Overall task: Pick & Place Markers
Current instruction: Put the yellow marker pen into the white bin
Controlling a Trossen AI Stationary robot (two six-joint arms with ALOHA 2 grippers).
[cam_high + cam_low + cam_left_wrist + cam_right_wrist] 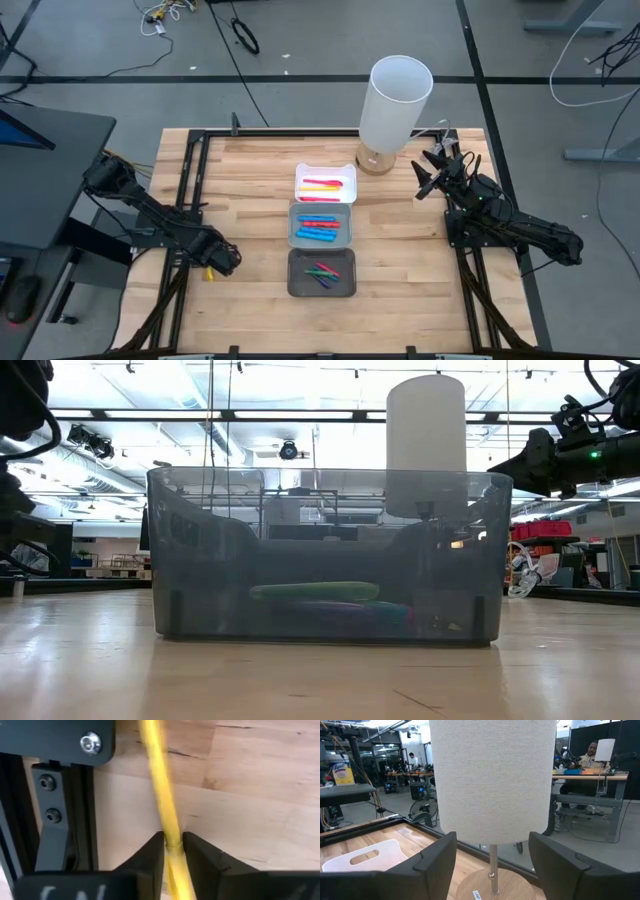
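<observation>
A yellow marker [159, 785] lies over the wooden table near its left edge, beside the black frame rail [65, 820]. My left gripper [213, 264] points down over it and is shut on it. Other markers lie in three trays in the table's middle: red, orange and yellow in the white tray [326, 185], blue and red in the light grey tray [322, 227], green and purple in the dark tray [322, 273]. My right gripper [425, 176] waits open and level at the far right, facing the lamp [396, 100]. My left gripper pinches the yellow marker's shaft [170, 836] between its two fingertips [152, 854], at a point along its length. The fingers come from above, pointing down, and lie across the marker. Whether the marker rests on the wood or hangs just off it, I cannot tell.
A white-shaded lamp [492, 780] on a round wooden base [492, 887] stands at the far side, right of the white tray. A black frame runs along the table's edges [190, 215]. Bare wood lies left and right of the trays. People sit at desks in the room beyond.
</observation>
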